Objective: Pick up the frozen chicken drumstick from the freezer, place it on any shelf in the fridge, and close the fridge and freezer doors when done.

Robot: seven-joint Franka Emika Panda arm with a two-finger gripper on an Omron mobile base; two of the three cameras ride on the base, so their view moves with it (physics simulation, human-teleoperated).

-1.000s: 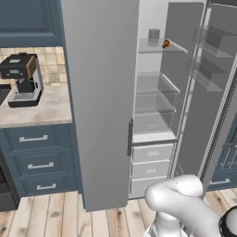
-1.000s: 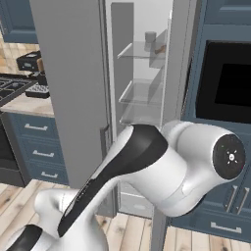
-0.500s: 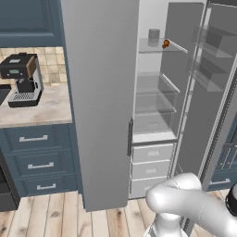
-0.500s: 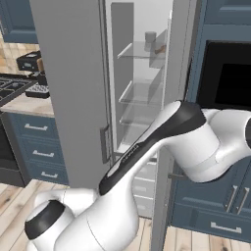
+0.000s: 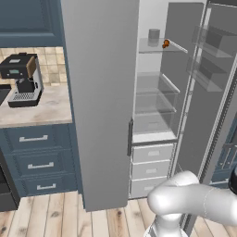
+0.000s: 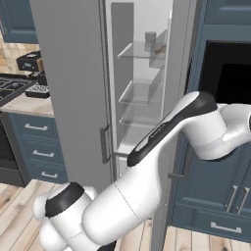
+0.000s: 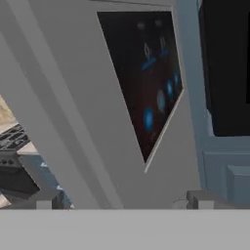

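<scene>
The frozen chicken drumstick [image 5: 165, 44] [image 6: 160, 49] is a small orange-brown lump on the top glass shelf of the freezer [image 5: 152, 115] [image 6: 142, 98]. Only the right tall grey door stands open. The fridge door [image 5: 99, 92] [image 6: 73, 73] is shut on the left and hides the fridge interior. The freezer door [image 5: 208, 92] [image 6: 182, 73] swings out on the right and shows its inner bins. My gripper [image 7: 123, 201] is open and empty, close to the outer face of the freezer door [image 7: 73, 122], facing its dark dispenser panel [image 7: 146, 83] with blue lights. My arm [image 6: 196, 122] reaches right, around that door's edge.
A grey cylinder [image 5: 153, 36] [image 6: 150, 37] stands beside the drumstick. Grey drawers [image 5: 152, 169] fill the freezer's bottom. A coffee machine [image 5: 22, 78] sits on the left counter above blue drawers [image 5: 34, 139]. A dark wall oven [image 6: 230, 73] [image 7: 227, 68] is right of the freezer door.
The arm has unfolded from in front of the base and swung right, past the freezer door's edge. The gripper stayed open. The doors and drumstick have not moved.
</scene>
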